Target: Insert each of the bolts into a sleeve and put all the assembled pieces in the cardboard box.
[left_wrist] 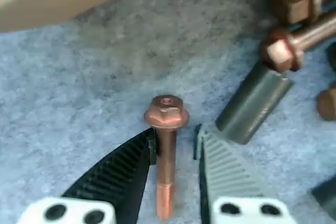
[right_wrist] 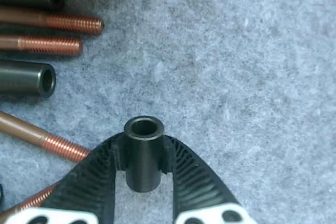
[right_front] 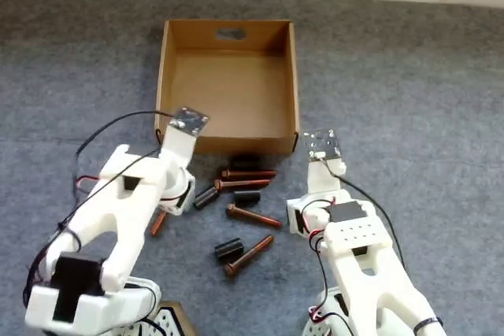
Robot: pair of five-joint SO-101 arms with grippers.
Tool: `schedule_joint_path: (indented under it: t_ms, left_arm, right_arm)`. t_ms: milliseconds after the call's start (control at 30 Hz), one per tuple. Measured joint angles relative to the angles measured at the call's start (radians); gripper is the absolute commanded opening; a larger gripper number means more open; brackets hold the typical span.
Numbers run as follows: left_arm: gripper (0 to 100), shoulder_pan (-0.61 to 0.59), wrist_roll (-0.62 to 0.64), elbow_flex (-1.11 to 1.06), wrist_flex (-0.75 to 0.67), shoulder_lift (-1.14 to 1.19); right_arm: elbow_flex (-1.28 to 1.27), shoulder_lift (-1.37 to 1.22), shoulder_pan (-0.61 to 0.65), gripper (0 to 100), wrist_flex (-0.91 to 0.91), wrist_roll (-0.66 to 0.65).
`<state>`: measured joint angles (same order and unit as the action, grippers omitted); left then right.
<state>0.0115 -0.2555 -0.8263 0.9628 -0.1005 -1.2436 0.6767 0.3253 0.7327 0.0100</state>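
Observation:
A copper bolt (left_wrist: 167, 153) lies on the grey carpet between the fingers of my left gripper (left_wrist: 174, 142), which is open; the black finger touches its shaft and the grey finger (left_wrist: 220, 166) stands slightly off it. In the high view this gripper (right_front: 169, 204) sits left of the parts, with the bolt (right_front: 160, 223) beside it. My right gripper (right_wrist: 143, 148) is shut on a black sleeve (right_wrist: 142, 171), its bore facing the camera. This gripper (right_front: 302, 216) is right of the pile. The cardboard box (right_front: 228, 143) stands open behind both.
Between the arms lie loose bolts (right_front: 253, 216) (right_front: 250, 255) (right_front: 248, 172) and black sleeves (right_front: 229, 250) (right_front: 206, 197) (right_front: 246, 197). A sleeve (left_wrist: 252, 106) and two bolt heads (left_wrist: 281, 51) lie close to my left gripper. Open carpet spreads to the right of the box.

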Motion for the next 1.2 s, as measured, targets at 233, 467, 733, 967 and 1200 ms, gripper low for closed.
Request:
schedule_joint_path:
  t_ms: [233, 467, 733, 967, 1200]
  left_arm:
    - [1, 0.014, 0.0, 0.094, 0.054, 0.1]
    - [1, 0.012, -0.002, 0.084, 0.057, -0.008]
    - [1, 0.008, -0.002, -0.072, 0.009, -0.477]
    - [1, 0.008, 0.155, -0.166, -0.08, -0.77]
    - [1, 0.081, 0.198, -0.158, -0.161, -0.881]
  right_arm:
    - [0.0, 0.0, 0.0, 0.6, 0.0, 0.0]
    - [0.0, 0.0, 0.0, 0.6, 0.0, 0.0]
    - [0.0, 0.021, 0.0, 0.6, 0.0, 0.003]
    - [-0.132, 0.321, 0.0, 0.6, 0.0, 0.006]
    - [-0.201, 0.796, 0.0, 0.7, 0.0, 0.006]
